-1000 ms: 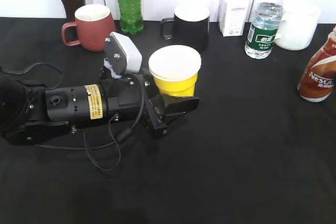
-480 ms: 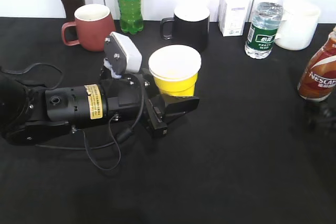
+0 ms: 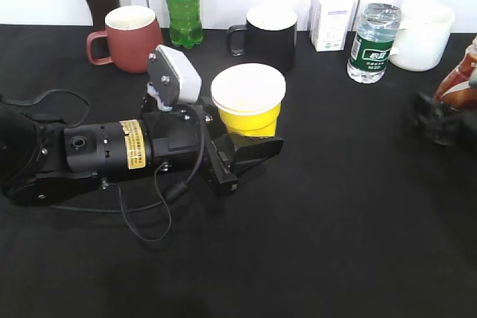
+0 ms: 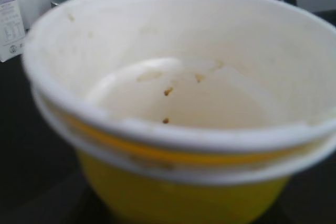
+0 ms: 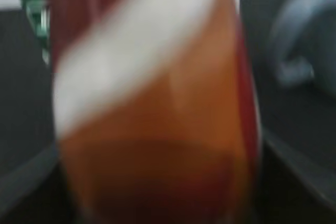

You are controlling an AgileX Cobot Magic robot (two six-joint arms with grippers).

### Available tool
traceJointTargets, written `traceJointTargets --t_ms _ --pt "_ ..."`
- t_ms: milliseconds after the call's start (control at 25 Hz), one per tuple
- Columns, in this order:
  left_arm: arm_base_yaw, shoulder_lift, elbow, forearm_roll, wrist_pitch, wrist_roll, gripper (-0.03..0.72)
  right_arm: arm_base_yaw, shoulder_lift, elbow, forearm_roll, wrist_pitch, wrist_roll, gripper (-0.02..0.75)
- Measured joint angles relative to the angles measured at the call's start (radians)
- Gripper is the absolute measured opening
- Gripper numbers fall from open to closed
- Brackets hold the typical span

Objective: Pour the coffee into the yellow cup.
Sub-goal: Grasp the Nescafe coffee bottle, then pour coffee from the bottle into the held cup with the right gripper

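The small tapered yellow disposable cup with a white rim (image 3: 248, 98) is upright in the air above the black table (image 3: 335, 206), near its middle, held between the black fingers of the left gripper (image 3: 240, 148), which pinches its lower part. In the left wrist view the cup's white inside (image 4: 178, 98) holds only a few brown specks. At the right edge, the curvy plastic coffee bottle with an orange-brown and white label (image 3: 460, 83) sits between the blurred dark fingers of the right gripper (image 3: 440, 121); I cannot tell whether they clamp it.
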State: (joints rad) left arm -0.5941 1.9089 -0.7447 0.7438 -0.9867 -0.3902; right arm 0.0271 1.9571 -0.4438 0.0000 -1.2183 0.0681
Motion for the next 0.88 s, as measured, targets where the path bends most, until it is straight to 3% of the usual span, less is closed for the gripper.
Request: traceJointTargets --t_ms 200,560,680,880 --pt "0.0 0.0 0.0 0.001 0.0 0.0 0.449 -0.001 0.002 -0.013 0.011 0.0 0.01 0.533" --pt "0.0 0.0 0.0 0.001 -0.047 0.0 0.449 -0.001 -0.019 0.107 0.059 -0.087 0.009 0.531" --pt "0.0 0.0 0.0 0.001 -0.068 0.0 0.449 -0.001 -0.092 0.098 -0.069 0.017 -0.068 0.531" --pt "0.0 0.0 -0.012 0.002 -0.084 -0.016 0.449 -0.001 -0.36 0.098 -0.303 0.059 -0.143 0.53"
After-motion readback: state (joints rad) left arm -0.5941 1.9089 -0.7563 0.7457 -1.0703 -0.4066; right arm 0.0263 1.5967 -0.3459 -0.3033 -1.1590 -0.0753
